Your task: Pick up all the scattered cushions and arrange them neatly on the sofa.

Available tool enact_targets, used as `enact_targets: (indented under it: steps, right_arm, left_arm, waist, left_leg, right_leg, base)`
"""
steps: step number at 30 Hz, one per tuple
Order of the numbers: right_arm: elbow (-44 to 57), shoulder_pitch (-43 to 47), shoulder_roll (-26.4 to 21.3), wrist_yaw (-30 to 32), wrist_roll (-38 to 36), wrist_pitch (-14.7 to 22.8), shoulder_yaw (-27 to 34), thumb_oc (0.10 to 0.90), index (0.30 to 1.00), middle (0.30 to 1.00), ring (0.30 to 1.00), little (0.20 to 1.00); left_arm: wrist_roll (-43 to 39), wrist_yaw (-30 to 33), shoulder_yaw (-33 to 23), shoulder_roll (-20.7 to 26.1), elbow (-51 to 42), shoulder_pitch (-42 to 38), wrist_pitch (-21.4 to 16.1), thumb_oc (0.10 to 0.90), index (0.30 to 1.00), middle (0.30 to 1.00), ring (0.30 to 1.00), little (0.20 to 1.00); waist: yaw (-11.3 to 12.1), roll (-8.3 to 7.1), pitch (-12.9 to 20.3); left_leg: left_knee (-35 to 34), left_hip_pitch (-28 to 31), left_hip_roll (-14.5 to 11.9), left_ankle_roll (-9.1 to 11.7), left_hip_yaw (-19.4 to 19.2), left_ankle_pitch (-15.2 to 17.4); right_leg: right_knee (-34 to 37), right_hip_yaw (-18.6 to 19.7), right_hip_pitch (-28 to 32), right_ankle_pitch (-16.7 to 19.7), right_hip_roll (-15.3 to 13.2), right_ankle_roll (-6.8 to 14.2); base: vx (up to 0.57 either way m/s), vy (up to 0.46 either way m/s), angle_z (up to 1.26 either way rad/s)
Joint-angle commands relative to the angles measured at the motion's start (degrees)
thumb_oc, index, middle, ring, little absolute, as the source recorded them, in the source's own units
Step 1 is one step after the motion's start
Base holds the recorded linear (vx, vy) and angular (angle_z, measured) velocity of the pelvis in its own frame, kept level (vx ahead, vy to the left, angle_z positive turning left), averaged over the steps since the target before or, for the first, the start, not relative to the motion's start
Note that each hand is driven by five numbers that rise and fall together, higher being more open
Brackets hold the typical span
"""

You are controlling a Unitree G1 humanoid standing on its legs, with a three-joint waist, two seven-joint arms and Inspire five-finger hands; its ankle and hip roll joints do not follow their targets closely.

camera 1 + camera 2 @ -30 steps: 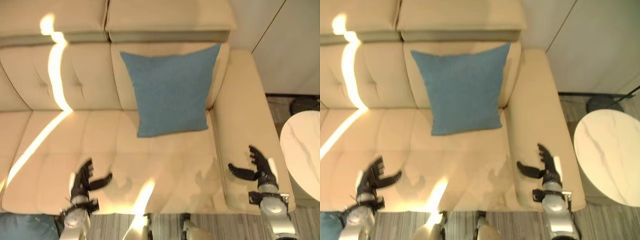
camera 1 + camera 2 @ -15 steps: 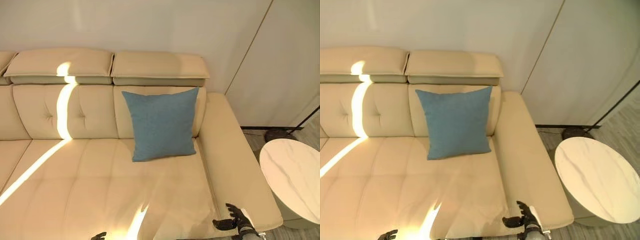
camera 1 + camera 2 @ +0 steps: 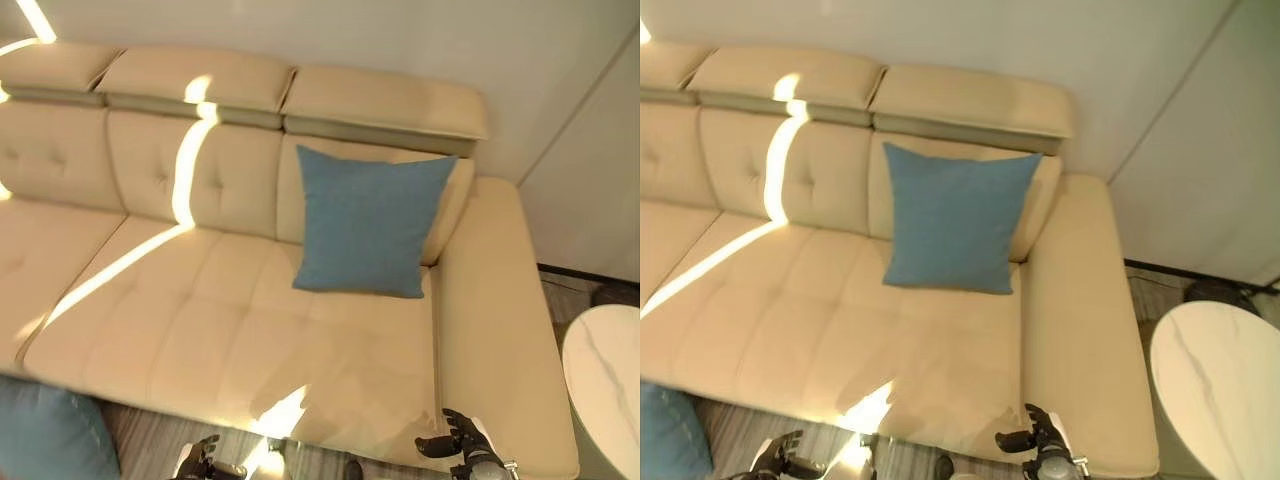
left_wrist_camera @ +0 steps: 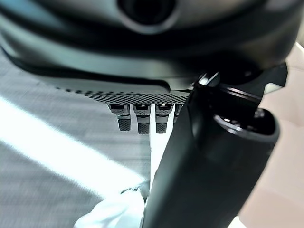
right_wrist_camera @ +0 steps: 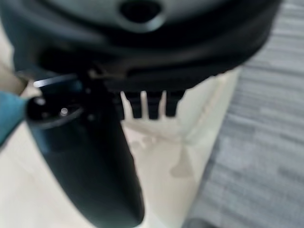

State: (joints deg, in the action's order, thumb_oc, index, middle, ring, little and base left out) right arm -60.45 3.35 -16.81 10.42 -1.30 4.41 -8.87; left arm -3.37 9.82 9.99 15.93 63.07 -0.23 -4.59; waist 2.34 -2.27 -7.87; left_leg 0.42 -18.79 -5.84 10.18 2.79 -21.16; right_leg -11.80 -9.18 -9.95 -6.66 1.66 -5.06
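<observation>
**Two cushions seen: one on the floor, one on the sofa**

At the near left, one blue floor cushion [image 3: 45, 440] lay on the grey striped floor [image 3: 150, 445], just beside the front edge of the seat. The cream sofa [image 3: 230, 310] showed three back sections, each with one headrest on top. Two bands of sunlight crossed its left and middle parts.

The left hand [image 3: 780, 458] hung low over the floor near the seat front, its fingers relaxed and spread, holding nothing. On the right seat, one blue sofa cushion [image 3: 370, 222] stood leaning against the backrest, close to the wide right armrest [image 3: 500, 320]. The right hand [image 3: 455, 440] hovered at the near end of this armrest, fingers apart and empty. One round white table [image 3: 1215, 390] stood at the far right, beside the armrest.
</observation>
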Motion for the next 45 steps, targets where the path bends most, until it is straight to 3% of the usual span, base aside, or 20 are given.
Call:
enact_targets:
  steps: [1,3,6,8,10,12,17,19,21,24,28,32,34,36,38,40,41,44,45]
  right_arm:
    - [1.92,-0.55,-3.08,2.67,-1.51,1.64,0.81,0.8,0.9,0.9,0.9,0.9]
    - [0.88,-1.08,-3.0,2.55,-1.72,1.78,1.44,0.8,0.9,0.9,0.9,0.9]
    - [-0.48,-1.28,-2.78,2.25,-1.76,1.72,1.73,0.8,0.9,0.9,0.9,0.9]
    - [-2.23,-1.3,-2.07,1.67,-1.11,1.2,1.63,0.8,0.9,0.9,0.9,0.9]
    - [-2.25,-1.29,-2.08,1.67,-1.12,1.21,1.62,0.8,0.9,0.9,0.9,0.9]
    - [-2.98,-0.34,-1.6,1.63,-0.71,0.63,1.19,0.8,0.9,0.9,0.9,0.9]
    - [-3.33,0.73,-0.74,1.11,1.08,0.02,-0.5,0.8,0.9,0.9,0.9,0.9]
    - [-2.78,1.21,-0.53,1.18,1.16,0.06,-0.85,0.8,0.9,0.9,0.9,0.9]
    - [-2.19,1.17,-0.33,1.17,0.77,0.11,-0.85,0.8,0.9,0.9,0.9,0.9]
    - [-2.11,0.38,0.16,1.12,0.17,0.04,-0.93,0.8,0.9,0.9,0.9,0.9]
    - [-1.9,0.25,0.67,1.19,0.2,0.0,-1.66,0.8,0.9,0.9,0.9,0.9]
    - [0.55,0.61,0.08,1.47,1.4,-0.01,-3.14,0.8,0.9,0.9,0.9,0.9]
    - [1.13,0.45,-0.71,1.72,2.1,0.08,-3.46,0.8,0.9,0.9,0.9,0.9]
    - [1.51,0.37,-1.31,1.8,3.17,-0.32,-3.81,0.8,0.9,0.9,0.9,0.9]
    - [1.9,-0.34,-1.26,1.78,4.21,-0.34,-4.18,0.8,0.9,0.9,0.9,0.9]
    - [2.02,-0.56,-1.2,1.8,4.51,-0.23,-4.31,0.8,0.9,0.9,0.9,0.9]
    - [1.61,-0.83,-1.0,1.54,5.08,-0.24,-4.59,0.8,0.9,0.9,0.9,0.9]
    - [1.17,-0.89,-1.06,1.44,5.62,-0.39,-4.78,0.8,0.9,0.9,0.9,0.9]
    - [1.16,-0.96,-1.06,1.25,5.78,-0.51,-4.88,0.8,0.9,0.9,0.9,0.9]
  left_arm:
    - [0.62,1.74,-0.72,1.07,-0.95,-1.39,-1.27,0.8,0.9,0.9,0.9,0.9]
    - [0.94,1.55,-0.87,0.61,-0.35,-1.25,-1.19,0.8,0.9,0.9,0.9,0.9]
    - [0.92,1.19,-0.99,0.25,0.06,-1.0,-1.16,0.8,0.9,0.9,0.9,0.9]
    - [1.68,0.51,-0.57,-0.33,1.36,-0.69,-0.88,0.8,0.9,0.9,0.9,0.9]
    - [1.68,0.51,-0.58,-0.35,1.37,-0.69,-0.89,0.8,0.9,0.9,0.9,0.9]
    - [2.5,0.43,0.16,-0.2,1.79,-1.36,-0.76,0.8,0.9,0.9,0.9,0.9]
    - [3.57,0.22,-0.27,0.86,2.48,-1.33,-0.5,0.8,0.9,0.9,0.9,0.9]
    - [3.17,0.5,-0.26,1.38,2.44,-1.87,-0.68,0.8,0.9,0.9,0.9,0.9]
    - [2.54,0.82,-0.05,1.96,1.63,-2.6,-0.83,0.8,0.9,0.9,0.9,0.9]
    - [2.05,0.96,0.31,2.71,0.76,-3.0,-1.02,0.8,0.9,0.9,0.9,0.9]
    - [1.22,1.45,-0.41,3.01,1.41,-2.09,-1.18,0.8,0.9,0.9,0.9,0.9]
    - [-0.36,2.0,-1.81,2.41,3.1,-1.62,-1.15,0.8,0.9,0.9,0.9,0.9]
    - [-0.47,2.31,-1.79,1.67,3.68,-1.27,-1.14,0.8,0.9,0.9,0.9,0.9]
    - [-0.76,2.28,-2.26,0.58,4.2,-0.75,-0.79,0.8,0.9,0.9,0.9,0.9]
    - [-0.23,1.92,-3.23,0.34,5.02,0.45,-0.59,0.8,0.9,0.9,0.9,0.9]
    - [0.07,1.83,-3.58,0.3,5.24,0.82,-0.62,0.8,0.9,0.9,0.9,0.9]
    - [0.31,1.68,-3.86,0.03,5.09,1.17,-0.64,0.8,0.9,0.9,0.9,0.9]
    - [0.57,1.53,-3.66,-0.1,4.55,1.08,-0.58,0.8,0.9,0.9,0.9,0.9]
    - [1.0,1.42,-3.03,-0.2,4.01,0.81,-0.62,0.8,0.9,0.9,0.9,0.9]
  waist:
    - [-2.62,-3.37,0.34]
    - [-3.88,-4.34,0.81]
    - [-4.65,-4.56,1.5]
    - [-6.14,-2.87,3.44]
    - [-6.11,-2.87,3.37]
    - [-6.19,-2.65,3.15]
    - [-5.02,-2.47,2.49]
    - [-4.99,-2.36,1.89]
    - [-5.08,-2.13,1.64]
    - [-4.86,-1.78,1.83]
    - [-3.77,-2.42,2.16]
    - [-2.39,-2.23,0.83]
    - [-2.78,-1.7,-0.47]
    - [-3.37,-1.63,-1.24]
    - [-4.15,-2.14,-0.68]
    - [-4.53,-2.41,-0.26]
    - [-5.0,-2.68,0.09]
    - [-5.7,-2.69,0.38]
    - [-6.45,-2.77,0.53]
  left_leg:
    - [9.57,2.24,4.31,-7.45,-5.97,19.95]
    - [14.24,4.82,4.68,-7.92,-6.71,25.25]
    - [16.66,7.89,4.56,-7.93,-6.54,27.39]
    - [6.69,16.83,4.56,-7.71,-6.46,28.92]
    - [6.33,17.11,4.58,-7.71,-6.49,28.76]
    - [3.03,17.08,5.66,-8.03,-5.12,27.98]
    - [0.22,17.8,6.12,-9.08,-4.94,26.72]
    - [-0.34,17.29,6.13,-9.36,-3.83,25.93]
    - [-0.89,16.17,6.53,-9.61,-1.67,24.57]
    - [-1.24,13.99,6.91,-9.36,2.68,22.29]
    - [-2.21,12.82,7.16,-8.81,4.95,20.82]
    - [-3.28,7.1,7.49,-5.72,7.83,15.44]
    - [-2.66,4.55,7.6,-5.18,6.38,14.2]
    - [-0.44,3.45,6.15,-6.37,-2.69,15.41]
    - [3.09,4.84,3.91,-6.84,-10.06,18.66]
    - [4.94,5.43,3.26,-6.72,-11.48,20.13]
    - [6.24,7.99,2.55,-6.47,-13.05,22.49]
    - [6.66,10.65,1.32,-6.22,-15.54,24.25]
    - [6.63,12.67,0.15,-5.83,-18.37,25.25]
  right_leg:
    - [12.75,4.18,7.59,2.89,-3.59,8.61]
    - [13.71,3.25,6.6,4.65,-5.1,8.89]
    - [14.31,2.2,6.08,5.61,-5.88,8.99]
    - [14.15,1.15,4.82,6.83,-5.68,10.13]
    - [14.17,1.18,4.93,6.82,-5.69,10.14]
    - [13.7,0.89,3.39,8.42,-6.51,11.06]
    - [10.92,0.34,2.11,8.38,-7.48,11.97]
    - [8.14,2.87,0.85,7.49,-7.08,12.44]
    - [5.35,7.78,0.95,5.56,-5.12,12.69]
    - [1.52,13.61,2.71,2.59,-2.31,11.81]
    - [3.87,14.65,5.54,0.92,-1.98,10.39]
    - [9.49,13.8,6.03,-0.07,-0.49,8.79]
    - [10.89,11.55,6.51,0.5,-0.77,8.7]
    - [11.93,7.81,6.15,1.95,-2.37,9.25]
    - [13.57,3.34,5.93,3.55,-4.27,9.65]
    - [14.34,1.75,5.78,4.14,-4.94,9.71]
    - [15.02,-0.54,5.96,4.72,-5.71,9.8]
    - [15.71,-3.44,6.0,5.2,-6.37,10.15]
    - [16.04,-5.96,5.65,5.81,-7.14,10.43]
  base:
    - [-0.25,-0.033,0.47]
    - [-0.18,-0.003,0.54]
    - [-0.07,0.064,0.46]
    - [-0.04,0.203,0.26]
    - [-0.05,0.116,0.15]
    - [-0.13,0.202,0.05]
    - [-0.11,0.115,-0.02]
    - [-0.16,0.033,0.08]
    - [-0.16,-0.008,0.33]
    - [-0.12,-0.068,0.98]
    - [-0.07,-0.12,1.03]
    - [-0.22,-0.208,0.97]
    - [-0.22,-0.082,1.81]
    - [-0.2,-0.024,1.16]
    - [-0.16,-0.028,0.71]
    - [-0.09,-0.02,0.95]
    - [-0.07,-0.016,1.04]
    - [-0.07,0.003,0.78]
    - [-0.08,0.03,0.81]
